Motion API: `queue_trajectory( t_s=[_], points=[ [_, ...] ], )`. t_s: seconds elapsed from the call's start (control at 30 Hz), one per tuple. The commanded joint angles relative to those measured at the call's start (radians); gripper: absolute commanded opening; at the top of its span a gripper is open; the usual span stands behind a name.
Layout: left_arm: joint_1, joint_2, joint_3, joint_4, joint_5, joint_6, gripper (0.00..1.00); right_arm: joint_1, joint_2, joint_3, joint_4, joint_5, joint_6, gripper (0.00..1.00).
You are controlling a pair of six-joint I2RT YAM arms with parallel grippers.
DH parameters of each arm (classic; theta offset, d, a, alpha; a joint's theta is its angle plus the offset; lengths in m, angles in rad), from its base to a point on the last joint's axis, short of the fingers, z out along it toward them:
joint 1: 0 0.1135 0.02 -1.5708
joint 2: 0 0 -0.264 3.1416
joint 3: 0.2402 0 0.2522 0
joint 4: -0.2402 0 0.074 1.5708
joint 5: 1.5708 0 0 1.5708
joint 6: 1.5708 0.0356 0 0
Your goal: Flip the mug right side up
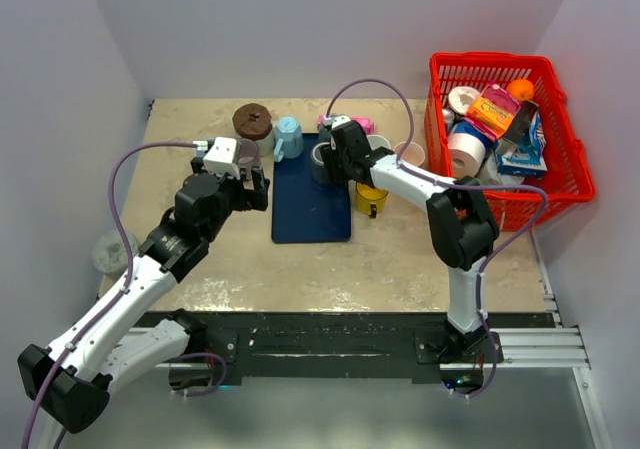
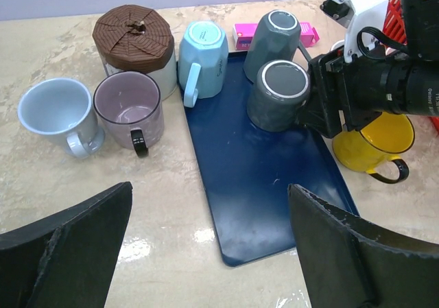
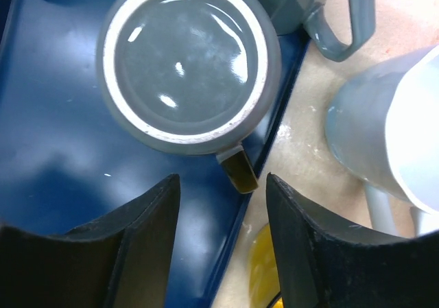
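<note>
Black right gripper (image 3: 221,208) hangs open over the handle (image 3: 239,169) of the upside-down glossy grey ceramic mug (image 3: 185,61); left gripper (image 2: 210,205) gapes too; nothing gripped, nothing turned yet.

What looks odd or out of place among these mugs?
Three stand upside down, bases up: the near grey mug on the blue tray, the far grey mug at its far edge, the light blue mug by its left edge. Nothing looks spilled or broken.

Grey mug (image 2: 278,94) handle hidden by right gripper (image 2: 312,95), yellow mug (image 2: 374,142) partly
</note>
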Motion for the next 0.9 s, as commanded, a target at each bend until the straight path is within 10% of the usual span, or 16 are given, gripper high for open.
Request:
queue_trajectory(
  t_s=[0.0, 0.5, 0.87],
  points=[
    [0.006, 0.001, 0.045, 0.025, 0.015, 0.007, 0.99, -0.001, -0.016, 0.032, 0.032, 0.057, -0.048, 0.58],
    [0.006, 0.015, 0.049, 0.020, 0.013, 0.010, 0.99, -0.002, 0.071, 0.054, 0.083, -0.095, -0.146, 0.53],
    [0.006, 0.015, 0.048, 0.022, 0.013, 0.010, 0.99, -0.004, 0.056, 0.055, 0.071, -0.061, -0.160, 0.00]
  ],
)
